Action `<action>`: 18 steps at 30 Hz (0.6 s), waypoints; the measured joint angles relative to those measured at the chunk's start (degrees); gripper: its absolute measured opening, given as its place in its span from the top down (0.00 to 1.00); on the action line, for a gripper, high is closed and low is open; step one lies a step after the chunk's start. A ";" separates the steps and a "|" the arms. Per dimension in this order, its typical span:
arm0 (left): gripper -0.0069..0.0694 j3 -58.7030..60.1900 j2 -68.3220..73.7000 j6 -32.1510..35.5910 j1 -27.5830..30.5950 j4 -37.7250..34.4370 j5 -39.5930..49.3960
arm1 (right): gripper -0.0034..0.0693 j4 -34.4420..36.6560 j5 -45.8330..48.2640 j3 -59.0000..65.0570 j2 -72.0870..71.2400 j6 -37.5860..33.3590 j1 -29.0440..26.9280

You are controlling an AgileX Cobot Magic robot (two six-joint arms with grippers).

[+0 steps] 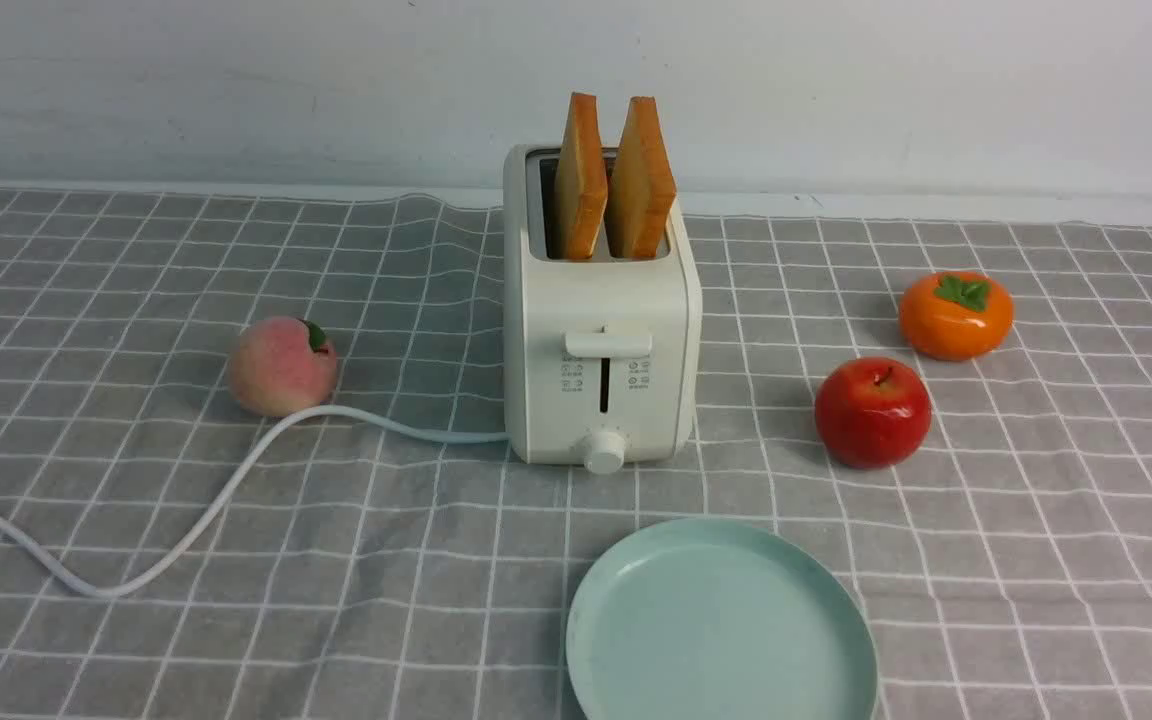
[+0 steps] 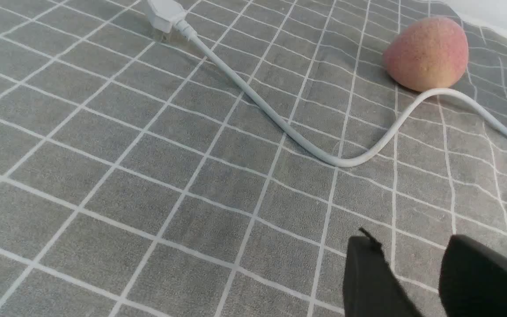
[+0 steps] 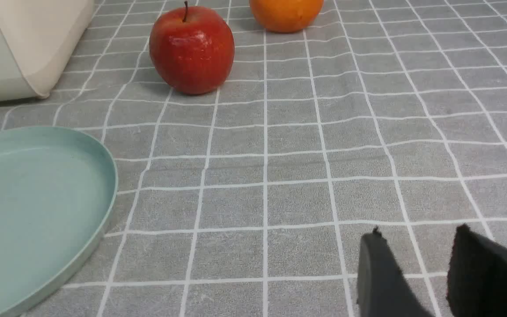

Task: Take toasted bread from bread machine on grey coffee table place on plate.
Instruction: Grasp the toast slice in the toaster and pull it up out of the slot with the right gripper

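Observation:
Two slices of toasted bread [image 1: 611,180] stand upright in the slots of the cream-white bread machine [image 1: 601,340], at the middle of the grey coffee table [image 1: 136,300]. The mint-green plate [image 1: 721,625] lies empty in front of the toaster; it also shows in the right wrist view [image 3: 33,207], with a corner of the bread machine [image 3: 24,44]. My left gripper [image 2: 412,246] is open and empty above bare cloth. My right gripper [image 3: 416,237] is open and empty above cloth beside the plate. Neither arm shows in the front view.
A peach [image 1: 281,365] lies left of the toaster, touching the white cord [image 1: 186,520], which snakes to a plug [image 2: 165,15]. A red apple [image 1: 871,410] and an orange persimmon [image 1: 956,315] lie right of the toaster. A white wall runs behind.

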 joint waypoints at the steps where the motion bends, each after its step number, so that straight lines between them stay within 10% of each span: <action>1: 0.60 0.00 0.00 0.00 0.00 0.00 0.00 | 0.62 0.00 0.00 0.00 0.00 0.00 0.00; 18: 0.60 0.00 0.00 -0.34 0.00 2.30 -7.86 | 0.62 -0.58 -8.25 0.59 0.00 0.00 0.00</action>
